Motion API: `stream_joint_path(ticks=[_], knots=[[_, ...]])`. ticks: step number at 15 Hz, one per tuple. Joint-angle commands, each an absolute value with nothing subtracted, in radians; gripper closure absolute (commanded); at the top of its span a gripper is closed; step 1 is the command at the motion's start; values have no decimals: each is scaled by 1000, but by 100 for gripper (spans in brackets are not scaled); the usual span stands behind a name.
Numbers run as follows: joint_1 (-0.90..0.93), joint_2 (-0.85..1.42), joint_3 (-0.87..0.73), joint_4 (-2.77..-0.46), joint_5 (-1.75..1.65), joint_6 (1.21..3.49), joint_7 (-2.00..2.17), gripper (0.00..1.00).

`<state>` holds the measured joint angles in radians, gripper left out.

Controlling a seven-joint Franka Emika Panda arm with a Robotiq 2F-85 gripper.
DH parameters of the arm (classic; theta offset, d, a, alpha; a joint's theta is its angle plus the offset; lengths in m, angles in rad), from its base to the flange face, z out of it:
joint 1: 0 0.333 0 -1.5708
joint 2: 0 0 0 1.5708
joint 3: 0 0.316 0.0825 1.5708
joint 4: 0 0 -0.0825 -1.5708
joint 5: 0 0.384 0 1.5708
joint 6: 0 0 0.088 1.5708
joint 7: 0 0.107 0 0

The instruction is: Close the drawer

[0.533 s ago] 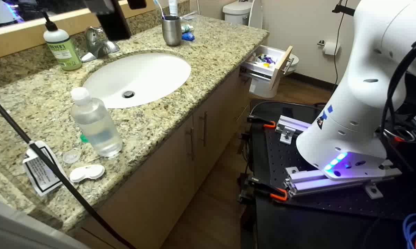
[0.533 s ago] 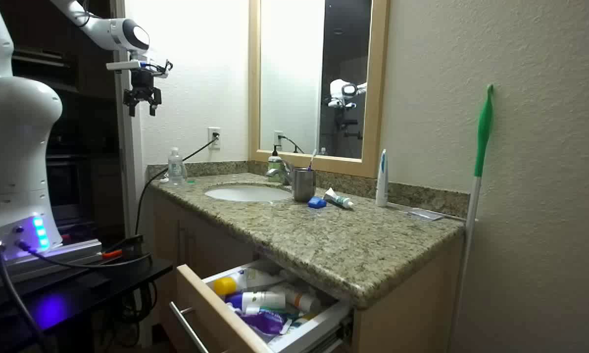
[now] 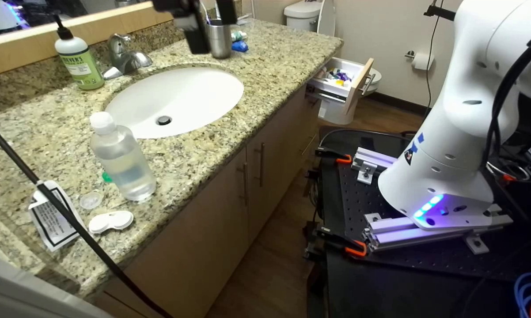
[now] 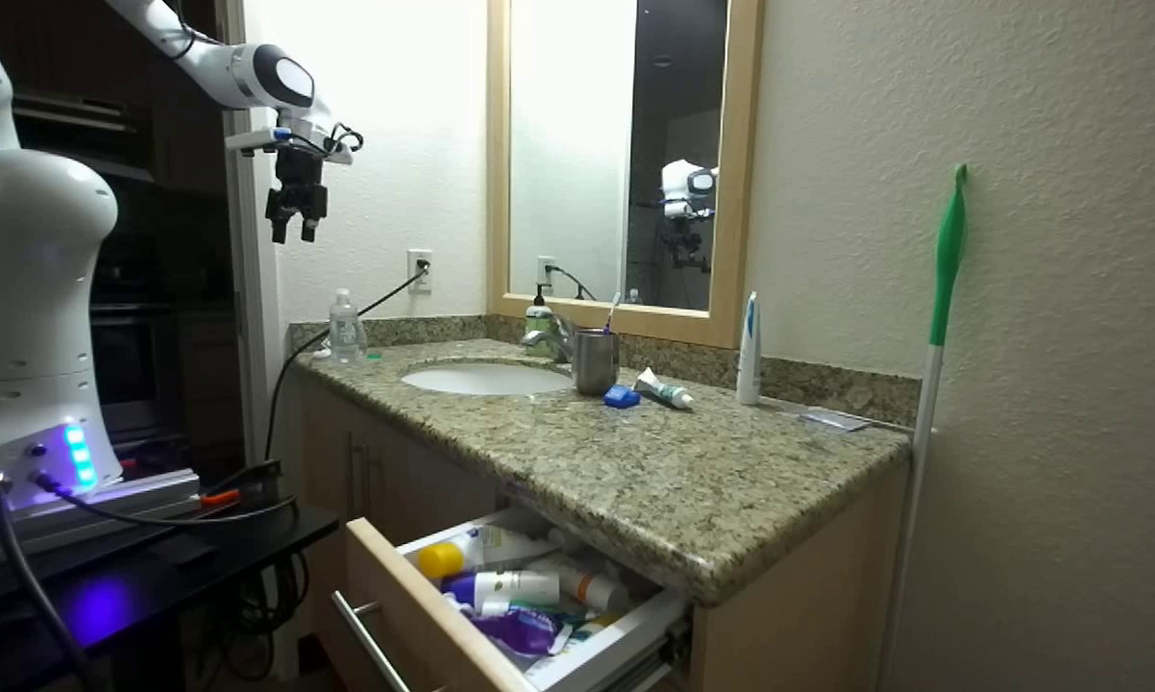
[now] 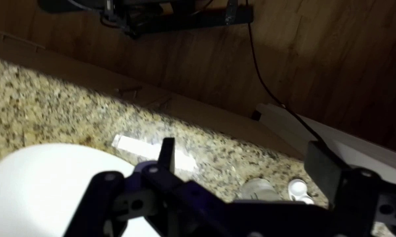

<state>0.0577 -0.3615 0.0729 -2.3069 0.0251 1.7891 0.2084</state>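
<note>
Little of the task looks done: the drawer (image 4: 405, 605) juts far out from under the counter (image 4: 626, 481), well past the sink (image 3: 190, 97) on the cup's (image 4: 596, 363) side. Its closing stroke appears entirely left to make. The pincer (image 4: 294, 234) hangs high near the sink, well apart from the drawer, its fingers (image 5: 323, 171) spread and nothing held between them. It would seem to need to pass the sink, come down before the drawer's front and push; a grasp looks unnecessary.

The drawer is crowded with tubes (image 4: 515, 588), a purple packet (image 4: 525, 630) and something with a yellow cap (image 4: 441, 559). Whether any of it rises above the rim is hard to tell; if so, it could catch under the counter. Beside the sink, toward the drawer, the cup holds a toothbrush (image 4: 611, 315). Behind the sink stands the soap (image 3: 80, 68), its fill hard to judge. Across the sink from the drawer, a capped bottle (image 3: 126, 163) stands part-filled with clear liquid, a case (image 3: 111, 221) near it, contents hidden.
</note>
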Motion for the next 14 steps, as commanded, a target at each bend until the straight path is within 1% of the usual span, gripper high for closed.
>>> stream_joint_path(ticks=[1,6,7,9,11,12,14], knots=[[15,-550,60,-2559,77,1836,330,0],[-6,-826,98,-2831,216,1790,562,0],[-12,-682,95,-2710,168,1786,491,0],[-13,-770,111,-2776,205,1781,535,0],[-14,-803,113,-2790,210,1780,546,0],[-44,-771,136,-2779,178,1790,594,0],[-141,-758,88,-2782,97,1806,634,0]])
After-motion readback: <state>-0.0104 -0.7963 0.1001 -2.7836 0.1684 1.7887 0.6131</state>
